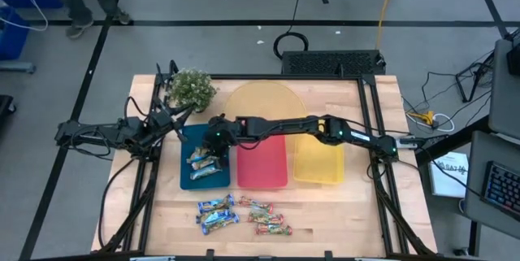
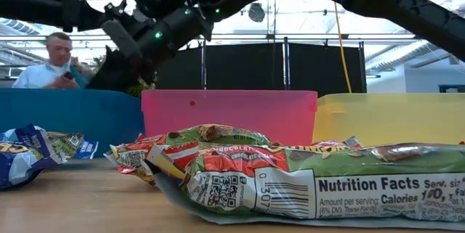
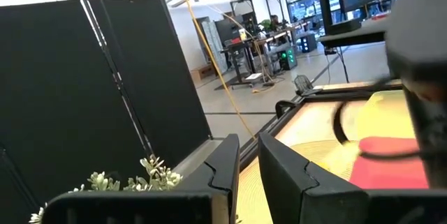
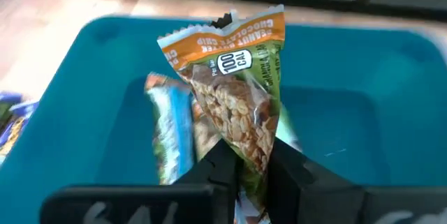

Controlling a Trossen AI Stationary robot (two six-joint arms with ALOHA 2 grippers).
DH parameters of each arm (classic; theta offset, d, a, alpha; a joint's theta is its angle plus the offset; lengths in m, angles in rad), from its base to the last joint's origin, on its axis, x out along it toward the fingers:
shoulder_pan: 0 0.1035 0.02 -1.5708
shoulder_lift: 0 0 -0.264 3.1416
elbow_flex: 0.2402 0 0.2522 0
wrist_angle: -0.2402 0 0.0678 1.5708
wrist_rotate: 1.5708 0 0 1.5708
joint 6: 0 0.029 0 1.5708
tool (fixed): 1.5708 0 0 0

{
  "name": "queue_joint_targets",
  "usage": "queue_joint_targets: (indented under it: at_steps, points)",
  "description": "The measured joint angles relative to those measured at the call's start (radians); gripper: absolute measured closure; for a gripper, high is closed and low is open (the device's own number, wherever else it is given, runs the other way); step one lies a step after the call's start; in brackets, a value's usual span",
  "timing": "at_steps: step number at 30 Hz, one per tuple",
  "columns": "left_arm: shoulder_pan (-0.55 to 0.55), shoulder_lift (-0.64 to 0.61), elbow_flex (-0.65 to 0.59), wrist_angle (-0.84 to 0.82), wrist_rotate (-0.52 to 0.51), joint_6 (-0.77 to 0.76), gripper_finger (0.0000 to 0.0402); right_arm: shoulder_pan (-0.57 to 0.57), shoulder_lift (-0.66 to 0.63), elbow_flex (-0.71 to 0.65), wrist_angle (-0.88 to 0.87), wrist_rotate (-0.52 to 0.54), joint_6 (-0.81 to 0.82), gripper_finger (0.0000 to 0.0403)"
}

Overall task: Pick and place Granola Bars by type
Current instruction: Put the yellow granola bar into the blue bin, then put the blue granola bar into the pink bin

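From above, I have the right arm stretched across the table [image 1: 341,212], its right gripper [image 1: 213,137] hanging over the blue tray [image 1: 185,181]. In its wrist view the right gripper [image 4: 249,155] is pinched on an orange-wrapped granola bar [image 4: 236,84], holding it by one end so that the bar stands up between the fingers above the tray's teal floor [image 4: 363,119]. Just beside that bar, lower in the tray, I see a blue-white bar [image 4: 170,130].

From overhead, a few bars [image 1: 203,162] lie inside the blue tray below the gripper. The red tray [image 1: 262,163] sits next to it and the yellow tray [image 1: 318,166] beyond that, with a pale round mat [image 1: 260,98] behind them.

The loose pile waits near the table's front edge: blue-white bars [image 1: 216,212] on one side and red-brown bars [image 1: 265,217] a little apart from them on the other. From the low camera, a red-brown bar [image 2: 240,162] fills the foreground and a blue-white bar [image 2: 33,149] lies apart at the side.

My left arm is parked at the table's left, its left gripper [image 1: 173,116] next to the small potted plant [image 1: 192,88]. Its wrist view shows the left gripper [image 3: 249,155] with the fingers nearly together and nothing between them.

A person [image 2: 52,62] stands in the room behind the table.
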Motion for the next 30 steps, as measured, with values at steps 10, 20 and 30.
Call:
queue_joint_targets:
  at_steps: [10,20,30]
  points:
    - [0.0,0.0,0.0,-0.008,0.0,-0.006,0.0339,0.003,0.006,0.0,0.002,0.009,0.012,0.0276]
    - [0.0,0.0,0.0,-0.021,0.002,0.001,0.0339,0.014,-0.186,0.002,-0.308,0.059,-0.093,0.0278]
    - [0.0,0.0,0.0,-0.02,0.008,0.008,0.0339,0.032,-0.636,-0.33,-0.416,-0.011,-0.215,0.0371]
